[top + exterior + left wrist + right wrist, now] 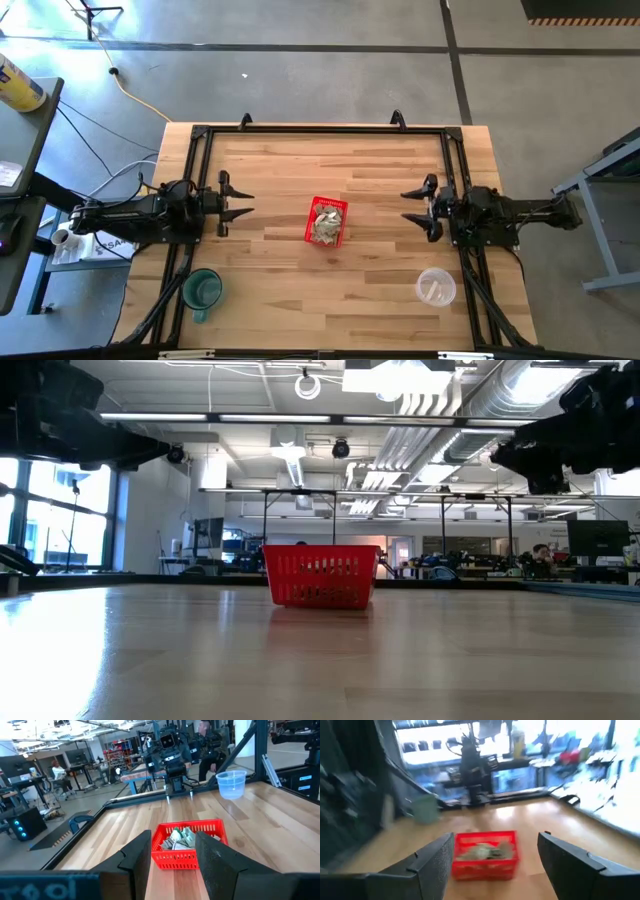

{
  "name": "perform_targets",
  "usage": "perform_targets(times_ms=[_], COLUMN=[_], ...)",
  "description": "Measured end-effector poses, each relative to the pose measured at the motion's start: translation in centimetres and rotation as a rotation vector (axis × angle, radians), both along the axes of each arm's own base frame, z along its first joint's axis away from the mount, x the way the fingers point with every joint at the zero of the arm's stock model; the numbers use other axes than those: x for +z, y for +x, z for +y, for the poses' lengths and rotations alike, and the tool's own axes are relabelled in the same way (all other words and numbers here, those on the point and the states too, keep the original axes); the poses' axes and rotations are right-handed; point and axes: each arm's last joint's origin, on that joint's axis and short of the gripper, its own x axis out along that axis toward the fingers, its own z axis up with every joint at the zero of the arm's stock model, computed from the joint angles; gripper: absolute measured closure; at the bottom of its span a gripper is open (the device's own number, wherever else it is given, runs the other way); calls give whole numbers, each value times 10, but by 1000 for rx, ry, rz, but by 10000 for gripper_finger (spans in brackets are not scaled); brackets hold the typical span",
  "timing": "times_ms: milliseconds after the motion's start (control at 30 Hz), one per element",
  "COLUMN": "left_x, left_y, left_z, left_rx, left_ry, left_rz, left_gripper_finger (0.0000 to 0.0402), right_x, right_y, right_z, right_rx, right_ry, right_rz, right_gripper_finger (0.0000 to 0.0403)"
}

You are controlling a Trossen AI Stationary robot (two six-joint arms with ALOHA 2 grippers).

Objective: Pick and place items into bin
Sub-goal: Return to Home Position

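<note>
The left gripper (250, 204) hung over the left side of the tabletop (270, 170), its fingers (137, 854) apart and holding nothing. Well ahead of them and touching neither, the bin (326, 221) stood at mid-tabletop. In the left wrist view it showed through the gap between the two fingers, with the crumpled slips (324, 229) piled inside it. Beyond the bin, well apart from it over the right side, the right gripper (405, 206) faced it with its fingers (432, 862) likewise spread and empty. A green mug (202, 290) stood beside the left arm and a clear cup (436, 288) beside the right arm. Farther off, in the room past the tabletop, a person (56, 769) sat at a desk.
</note>
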Motion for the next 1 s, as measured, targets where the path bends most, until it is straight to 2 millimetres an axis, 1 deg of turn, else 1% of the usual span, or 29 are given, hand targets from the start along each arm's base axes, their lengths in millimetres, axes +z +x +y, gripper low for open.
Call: perform_targets(times_ms=[133,200,267,500,1000], left_x=[0,0,0,0,0], left_y=[0,0,0,0,0], left_z=[0,0,0,0,0], left_rx=[0,0,0,0,-1], left_ry=[0,0,0,0,-1], left_rz=[0,0,0,0,0], left_gripper_finger=[213,213,213,213,213], right_x=[1,2,2,1,2], right_y=[0,0,0,0,0], right_z=[-1,0,0,0,0], right_rx=[-24,-4,-2,13,16], right_ry=[-269,-331,-323,-133,-119], right_rz=[3,3,0,-7,-8], right_gripper_finger=[126,126,126,126,126])
